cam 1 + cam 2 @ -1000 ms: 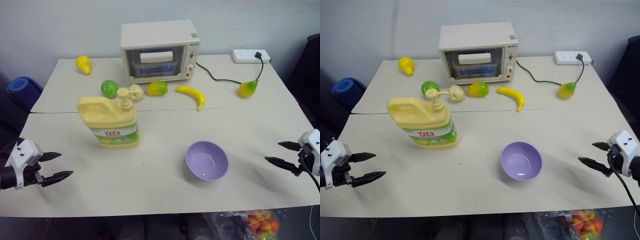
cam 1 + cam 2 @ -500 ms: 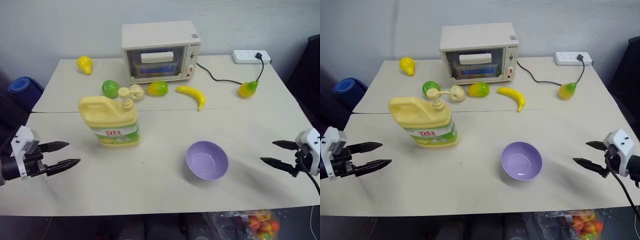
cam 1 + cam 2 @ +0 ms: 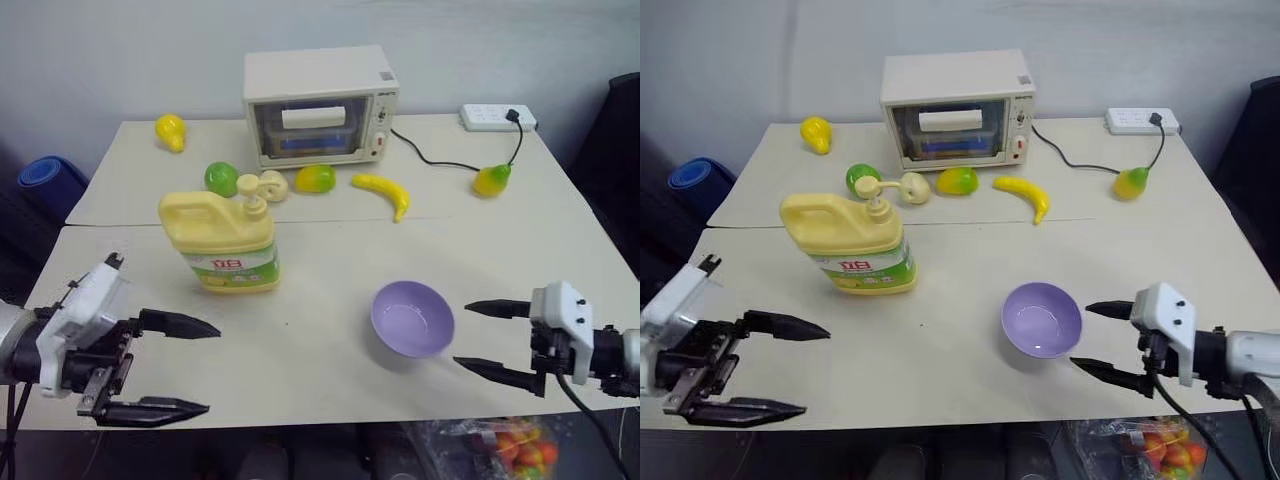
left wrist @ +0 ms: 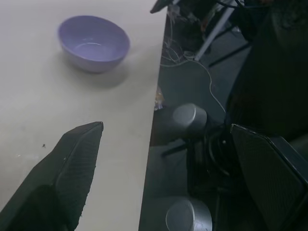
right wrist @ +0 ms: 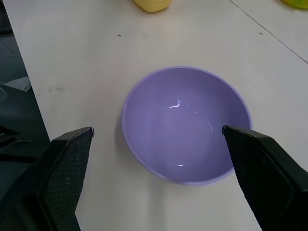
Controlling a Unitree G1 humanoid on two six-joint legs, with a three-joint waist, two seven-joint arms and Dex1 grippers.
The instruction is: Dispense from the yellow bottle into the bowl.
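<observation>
The yellow bottle [image 3: 222,241] stands up straight on the pale surface [image 3: 320,260], a bit to the left of the middle. It has a pump top and a green and white label on its front. The bowl [image 3: 412,319] is purple and sits to the right of the bottle, closer to the front edge. The two are well apart, and the bowl looks empty and shiny inside.

The left gripper [image 3: 178,366] is raised at the front left. Its two black fingers [image 3: 180,324] are spread wide, with nothing between them. They point to the right, toward the middle of the surface. It is apart from the bottle and does not touch it.

The right gripper [image 3: 490,340] is at the front right, just beside the bowl. Its black fingers [image 3: 497,309] are spread wide too and hold nothing. They point left at the bowl, and in the right wrist view the bowl [image 5: 186,123] sits between the two finger tips but a little beyond them.

Behind the bottle there is a small white oven [image 3: 320,103] at the back. Near it lie a green fruit [image 3: 221,178], a banana [image 3: 384,190], a yellow pear [image 3: 169,130] on the left and another pear [image 3: 493,179] on the right. A white power strip [image 3: 499,117] lies in the far right corner, with a black cord [image 3: 440,160] running to the oven.
</observation>
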